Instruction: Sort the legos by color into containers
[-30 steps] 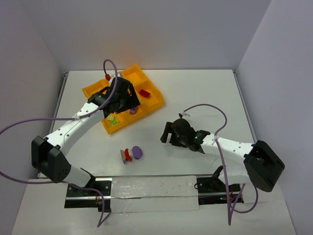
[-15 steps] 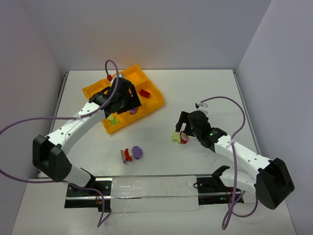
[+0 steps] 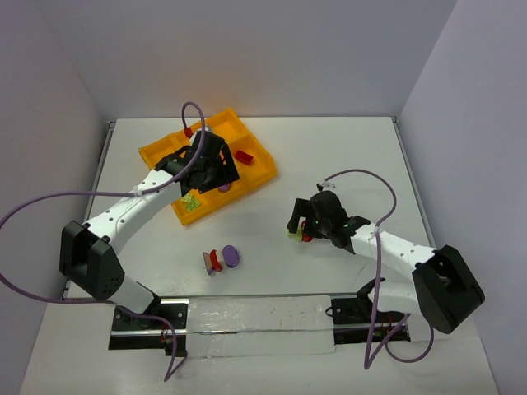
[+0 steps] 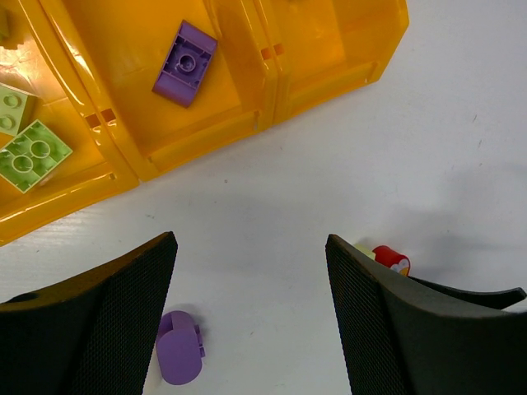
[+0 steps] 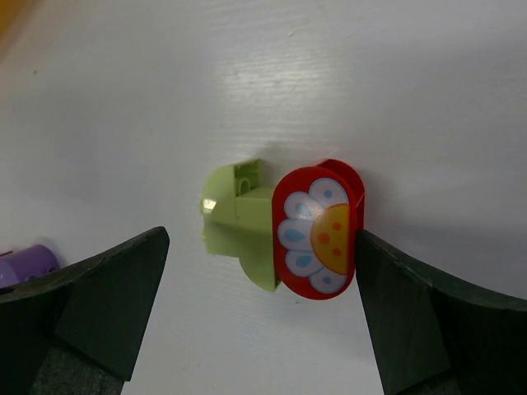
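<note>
The orange-yellow tray holds a red lego, a purple lego and yellow-green legos. My left gripper hovers over the tray's near side, open and empty. Its wrist view shows the tray wall, the purple lego and the green legos beyond the gripper. My right gripper is open around a cluster on the table. The cluster is a yellow-green lego joined to a red flower-printed piece. The right finger touches the red piece.
A purple round piece and a small red-and-purple cluster lie on the table near the front. The purple piece also shows in the left wrist view and at the right wrist view's left edge. Purple cables loop over both arms.
My right gripper swung right and came back left over the green-and-red cluster, which now shows between its open jaws. My left gripper stayed nearly still over the tray.
</note>
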`<move>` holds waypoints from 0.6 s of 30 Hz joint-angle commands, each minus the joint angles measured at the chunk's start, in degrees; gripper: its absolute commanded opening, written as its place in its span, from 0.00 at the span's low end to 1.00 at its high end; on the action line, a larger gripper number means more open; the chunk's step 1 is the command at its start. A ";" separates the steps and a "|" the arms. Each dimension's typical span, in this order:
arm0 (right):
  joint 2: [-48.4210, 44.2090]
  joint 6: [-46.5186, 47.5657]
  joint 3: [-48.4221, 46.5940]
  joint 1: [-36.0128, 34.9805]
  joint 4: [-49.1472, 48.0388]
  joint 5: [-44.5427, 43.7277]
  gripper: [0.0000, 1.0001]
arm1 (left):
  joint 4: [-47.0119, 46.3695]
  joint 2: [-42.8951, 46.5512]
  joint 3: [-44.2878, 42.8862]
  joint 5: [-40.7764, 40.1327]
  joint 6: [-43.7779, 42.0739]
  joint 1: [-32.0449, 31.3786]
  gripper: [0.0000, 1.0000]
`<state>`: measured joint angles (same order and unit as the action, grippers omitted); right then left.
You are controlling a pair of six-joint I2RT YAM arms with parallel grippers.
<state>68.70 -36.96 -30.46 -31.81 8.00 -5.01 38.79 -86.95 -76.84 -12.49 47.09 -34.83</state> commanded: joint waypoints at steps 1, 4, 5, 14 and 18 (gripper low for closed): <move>2.28 -2.75 -2.47 -6.14 -5.62 4.38 0.99 | -1.08 -1.02 -2.17 0.89 -1.21 -0.33 0.80; 3.34 -3.16 -4.80 -9.04 -7.19 9.53 0.98 | -0.86 -1.51 -2.70 0.53 -1.35 -0.33 0.80; 3.60 -2.99 -5.26 -10.04 -7.73 11.83 0.97 | -0.76 -1.61 -2.70 0.26 -1.36 -0.33 0.80; 2.02 9.27 -11.85 -11.41 5.99 -0.84 0.98 | -0.38 -1.02 -2.13 -1.84 -1.21 -0.33 0.80; 5.22 12.07 -14.68 -11.34 12.12 -8.63 0.99 | -0.48 -1.43 -2.56 -1.57 -1.05 -0.33 0.80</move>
<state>71.95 -30.15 -41.10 -43.13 11.76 -2.87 38.85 -88.42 -76.86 -13.26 46.68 -34.83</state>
